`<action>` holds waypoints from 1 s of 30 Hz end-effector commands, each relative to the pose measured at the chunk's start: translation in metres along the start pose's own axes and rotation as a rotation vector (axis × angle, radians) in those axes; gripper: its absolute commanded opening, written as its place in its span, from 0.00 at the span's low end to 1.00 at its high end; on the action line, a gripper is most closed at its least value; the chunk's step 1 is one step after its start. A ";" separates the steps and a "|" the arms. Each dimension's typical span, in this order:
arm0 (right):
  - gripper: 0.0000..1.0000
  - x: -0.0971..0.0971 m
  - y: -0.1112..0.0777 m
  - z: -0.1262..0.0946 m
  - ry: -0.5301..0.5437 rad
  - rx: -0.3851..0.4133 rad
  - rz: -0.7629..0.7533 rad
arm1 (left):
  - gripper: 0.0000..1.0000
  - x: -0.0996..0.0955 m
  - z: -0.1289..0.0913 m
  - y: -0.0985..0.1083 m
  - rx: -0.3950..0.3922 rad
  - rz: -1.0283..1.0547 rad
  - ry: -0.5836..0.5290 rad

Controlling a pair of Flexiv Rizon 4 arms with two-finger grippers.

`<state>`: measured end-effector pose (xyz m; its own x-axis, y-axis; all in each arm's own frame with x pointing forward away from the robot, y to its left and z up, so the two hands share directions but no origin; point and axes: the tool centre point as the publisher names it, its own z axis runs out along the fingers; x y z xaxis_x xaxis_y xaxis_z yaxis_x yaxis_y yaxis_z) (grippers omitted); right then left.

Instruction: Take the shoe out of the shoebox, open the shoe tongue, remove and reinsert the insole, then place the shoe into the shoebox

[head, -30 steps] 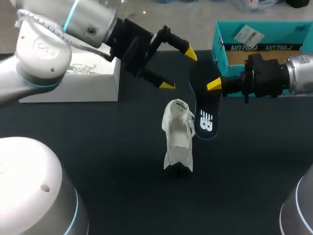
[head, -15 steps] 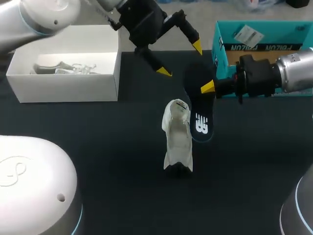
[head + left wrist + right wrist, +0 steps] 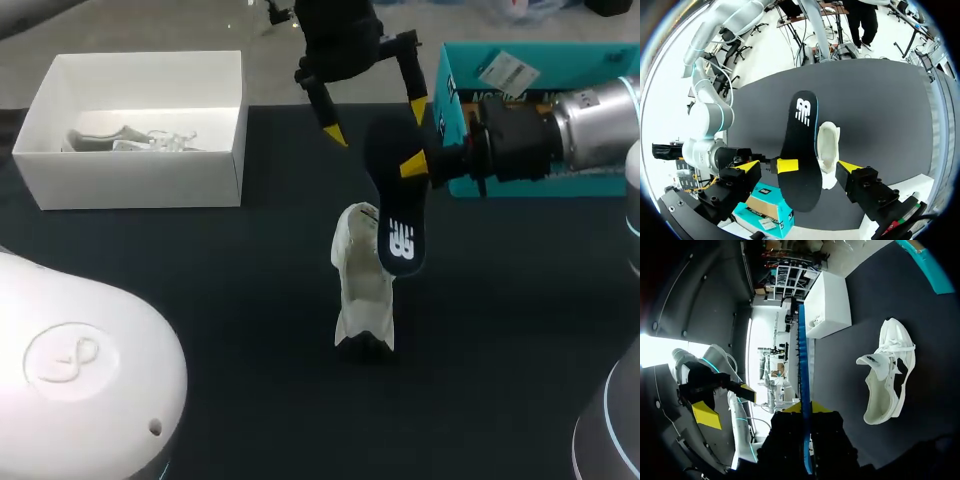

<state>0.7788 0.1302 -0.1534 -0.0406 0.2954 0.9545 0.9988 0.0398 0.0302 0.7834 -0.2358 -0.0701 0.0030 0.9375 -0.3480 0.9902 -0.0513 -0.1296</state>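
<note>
Head view: right gripper (image 3: 412,165) pinches the insole (image 3: 393,205) edge, above the shoe (image 3: 362,295); left gripper (image 3: 377,122), wide open, straddles its far end untouched.

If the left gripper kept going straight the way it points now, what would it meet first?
Most likely the black insole, which the right gripper holds just ahead of the left gripper, whose fingers stand open. The white shoe lies beyond it, though depth is hard to judge.
</note>
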 end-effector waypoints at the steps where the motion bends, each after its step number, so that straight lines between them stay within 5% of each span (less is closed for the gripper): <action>1: 0.00 0.000 0.005 0.002 -0.005 -0.006 0.010 | 1.00 -0.007 -0.001 0.005 -0.022 -0.023 0.366; 8: 0.00 -0.001 0.009 -0.001 0.048 -0.044 0.043 | 1.00 -0.015 0.001 0.009 -0.084 -0.020 0.305; 30: 0.00 0.000 0.009 -0.010 0.083 -0.048 0.043 | 1.00 -0.023 0.001 0.009 -0.108 0.001 0.210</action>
<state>0.7876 0.1210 -0.1499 0.0025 0.2141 0.9768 0.9998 -0.0182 0.0014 0.7928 -0.2613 -0.0629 0.0220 0.9904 -0.1365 0.9992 -0.0264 -0.0301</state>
